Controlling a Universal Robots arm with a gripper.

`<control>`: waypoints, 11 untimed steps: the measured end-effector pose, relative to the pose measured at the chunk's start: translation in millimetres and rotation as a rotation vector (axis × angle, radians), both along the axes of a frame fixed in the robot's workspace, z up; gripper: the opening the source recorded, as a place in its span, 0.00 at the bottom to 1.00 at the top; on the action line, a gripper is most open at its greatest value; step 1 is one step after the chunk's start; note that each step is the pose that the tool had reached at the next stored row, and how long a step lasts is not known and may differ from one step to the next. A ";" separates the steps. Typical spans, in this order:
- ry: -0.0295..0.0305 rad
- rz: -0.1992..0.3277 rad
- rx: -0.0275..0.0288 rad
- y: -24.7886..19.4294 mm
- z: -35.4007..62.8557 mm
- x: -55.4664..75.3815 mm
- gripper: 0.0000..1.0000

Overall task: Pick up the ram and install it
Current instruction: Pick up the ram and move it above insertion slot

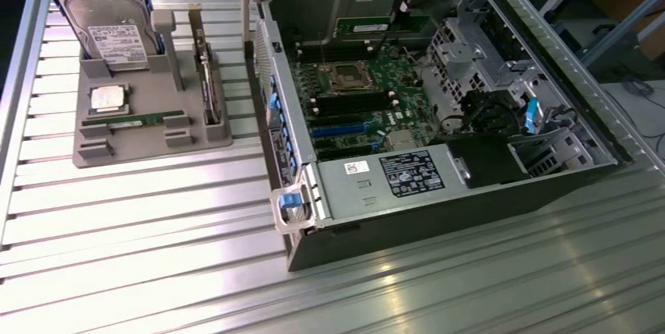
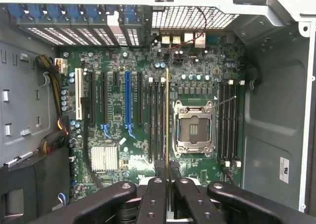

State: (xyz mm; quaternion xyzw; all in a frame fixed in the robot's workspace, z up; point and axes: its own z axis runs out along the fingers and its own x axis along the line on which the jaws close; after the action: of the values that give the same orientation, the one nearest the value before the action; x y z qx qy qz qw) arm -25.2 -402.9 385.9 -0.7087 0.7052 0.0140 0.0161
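Wrist view: ram [image 2: 167,110] held edge-on over the motherboard [image 2: 117,113].
Jaws pinch the ram's near end, just beside the empty CPU socket [image 2: 193,128].

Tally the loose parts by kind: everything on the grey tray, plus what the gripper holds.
Ram sticks: 2
Hard drive: 1
CPU chip: 1
Upright card: 1
Total: 5

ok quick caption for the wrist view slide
Gripper shut on the ram, held edge-on over the motherboard near the empty CPU socket.
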 end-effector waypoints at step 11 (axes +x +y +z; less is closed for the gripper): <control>-0.0001 0.000 0.0003 0.0 -7.2 0.0 0.12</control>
State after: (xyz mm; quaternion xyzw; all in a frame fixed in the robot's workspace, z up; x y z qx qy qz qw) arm -25.2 -402.9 378.8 -0.7087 0.7052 0.0140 0.0162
